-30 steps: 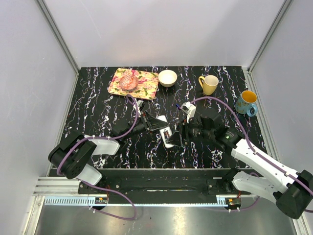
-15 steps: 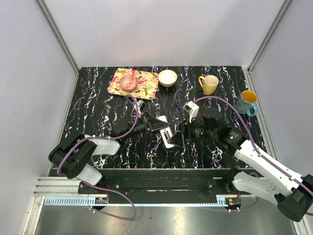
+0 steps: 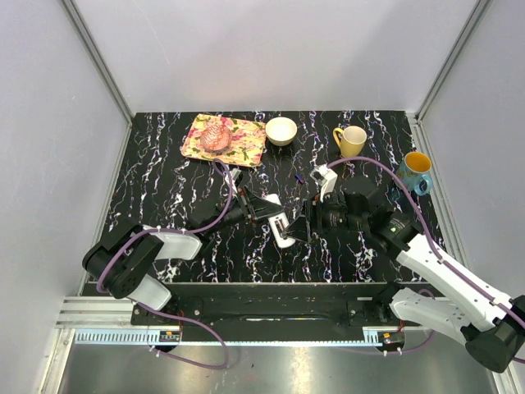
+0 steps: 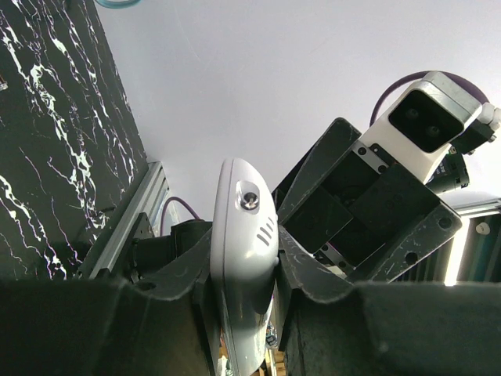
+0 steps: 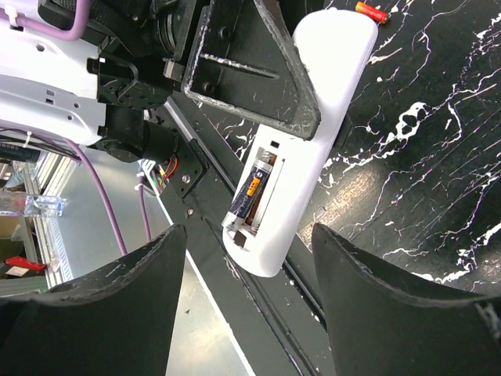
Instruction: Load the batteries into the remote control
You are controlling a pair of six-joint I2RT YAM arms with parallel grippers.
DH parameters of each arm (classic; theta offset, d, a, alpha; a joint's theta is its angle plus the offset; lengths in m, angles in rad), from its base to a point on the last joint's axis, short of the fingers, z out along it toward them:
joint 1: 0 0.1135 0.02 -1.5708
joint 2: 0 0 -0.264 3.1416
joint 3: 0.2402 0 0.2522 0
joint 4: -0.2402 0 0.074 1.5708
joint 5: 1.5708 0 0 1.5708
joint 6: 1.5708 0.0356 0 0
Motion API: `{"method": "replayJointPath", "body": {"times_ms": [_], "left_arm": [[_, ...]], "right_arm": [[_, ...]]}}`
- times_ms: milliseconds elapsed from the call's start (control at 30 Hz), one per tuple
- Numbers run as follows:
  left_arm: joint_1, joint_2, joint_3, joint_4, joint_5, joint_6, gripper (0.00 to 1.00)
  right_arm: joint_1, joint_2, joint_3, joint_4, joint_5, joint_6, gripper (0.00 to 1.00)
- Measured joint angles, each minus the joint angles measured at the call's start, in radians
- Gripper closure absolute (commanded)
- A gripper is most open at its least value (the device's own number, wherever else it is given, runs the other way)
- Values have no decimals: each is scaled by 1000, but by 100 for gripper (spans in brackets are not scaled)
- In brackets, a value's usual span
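One battery (image 5: 252, 190) sits in the remote (image 5: 313, 117) my left gripper (image 4: 244, 270) pinches; right gripper (image 5: 249, 301) spread, empty; one slot apparently unfilled.

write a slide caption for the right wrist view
Left pincer holds the remote, one battery in its slot, before the open right pincer; a spare battery lies nearby.

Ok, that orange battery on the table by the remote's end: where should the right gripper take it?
Probably mid-barrel on the orange battery, from above: it lies flat, so only its long sides are free. Span the right gripper across its length, clear of the remote.
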Motion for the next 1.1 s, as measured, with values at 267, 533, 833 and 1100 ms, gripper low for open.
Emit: {"method": "replayJointPath", "body": {"times_ms": [267, 533, 833, 1100], "left_arm": [[-1, 0, 0, 0, 1, -4, 100], [-6, -2, 0, 0, 1, -7, 100], [-17, -2, 0, 0, 8, -8, 100], [-21, -17, 0, 1, 8, -8, 100]], "right_arm": [[0, 5, -20, 3, -24, -12, 29], [-1, 31, -39, 16, -41, -14, 28], [-1, 47, -48, 88, -42, 31, 29], [-1, 76, -55, 109, -54, 50, 32]]}}
